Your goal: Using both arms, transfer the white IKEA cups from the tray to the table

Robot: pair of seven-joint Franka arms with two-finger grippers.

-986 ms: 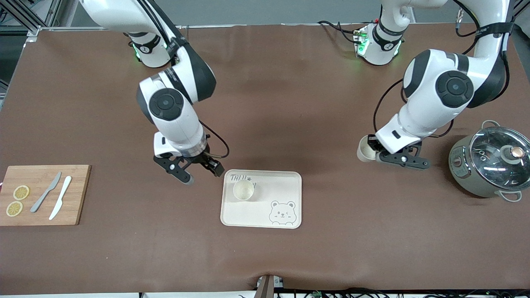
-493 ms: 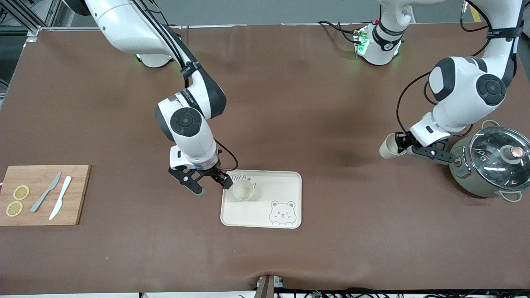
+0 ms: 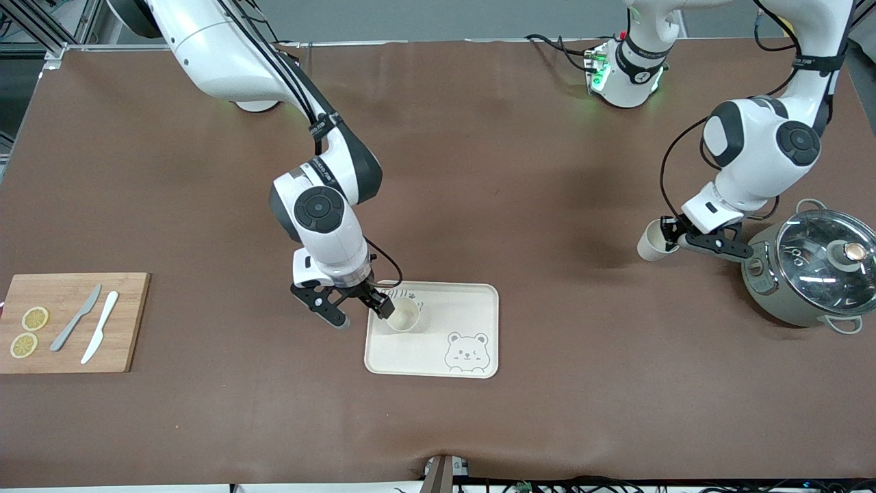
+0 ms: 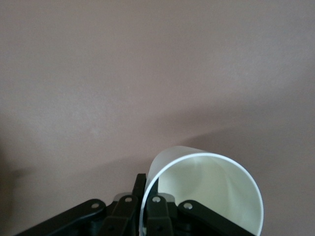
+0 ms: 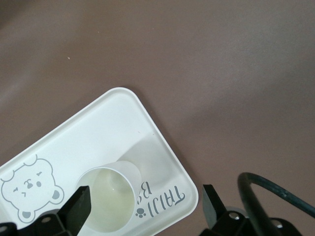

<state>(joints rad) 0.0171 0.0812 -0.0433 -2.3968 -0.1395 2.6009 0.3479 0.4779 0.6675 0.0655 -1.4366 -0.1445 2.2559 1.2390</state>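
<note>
Right gripper (image 3: 357,309), fingers spread, nears the last cup (image 3: 402,315) on the tray (image 3: 438,359); next, close and lift. Left gripper (image 3: 674,236) clamps the other cup (image 3: 650,241), airborne well off the tray, awaiting set-down.

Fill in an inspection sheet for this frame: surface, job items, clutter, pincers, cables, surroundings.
Surface: brown table.
Job items: one cup upright on the tray; second cup carried tilted.
Clutter: cutting board with two knives and lemon slices; lidded pot.
Pincers: right pincer open at the tray's edge, one finger beside the cup; left pincer shut on the second cup, over the table beside the pot.
Cables: black cable on each arm.
Surroundings: metal frame.
</note>
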